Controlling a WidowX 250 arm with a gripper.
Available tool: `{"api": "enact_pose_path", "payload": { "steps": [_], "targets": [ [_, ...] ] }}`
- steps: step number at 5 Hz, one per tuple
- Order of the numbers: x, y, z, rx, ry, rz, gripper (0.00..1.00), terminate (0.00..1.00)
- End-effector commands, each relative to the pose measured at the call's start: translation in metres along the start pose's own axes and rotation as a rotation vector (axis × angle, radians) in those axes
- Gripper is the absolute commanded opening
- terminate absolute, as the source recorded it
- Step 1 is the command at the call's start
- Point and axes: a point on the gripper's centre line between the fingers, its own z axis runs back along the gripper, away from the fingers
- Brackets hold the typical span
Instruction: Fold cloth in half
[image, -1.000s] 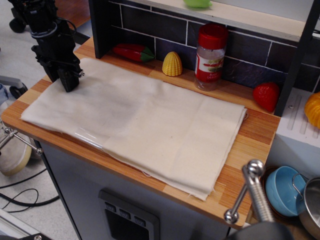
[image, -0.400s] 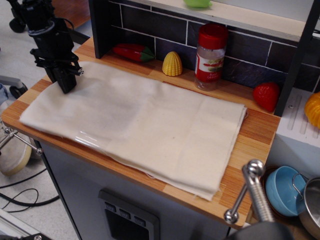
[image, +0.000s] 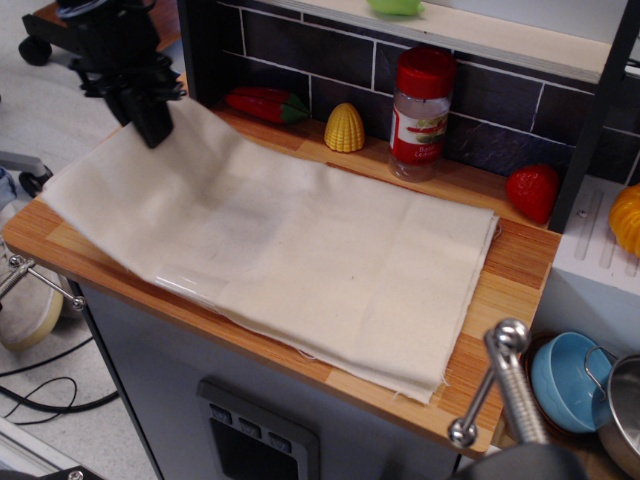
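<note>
Now I see one black gripper (image: 155, 128) pinched shut on one large cream woven cloth's (image: 290, 250) far-left corner, raised off the one wooden counter (image: 505, 290).

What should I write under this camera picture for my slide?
Robot hand lifts the far left corner of the cream cloth off the wooden counter.

You face a wooden counter (image: 505, 275) on a grey cabinet (image: 180, 370). At twelve o'clock, a dark tiled wall (image: 300, 65) stands under a pale shelf (image: 500, 38). At nine o'clock, grey floor (image: 40, 95) shows.
</note>
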Motion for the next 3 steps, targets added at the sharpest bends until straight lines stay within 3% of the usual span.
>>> {"api": "enact_pose_path", "payload": {
  "steps": [1,2,3],
  "targets": [
    [0.002,-0.044,0.037,-0.047,-0.072,-0.011,0.0,0.0],
    [-0.004,-0.075,0.024,-0.068,-0.113,0.008,0.0,0.0],
    [-0.002,-0.099,0.018,-0.096,-0.117,0.032,0.0,0.0]
  ]
}}
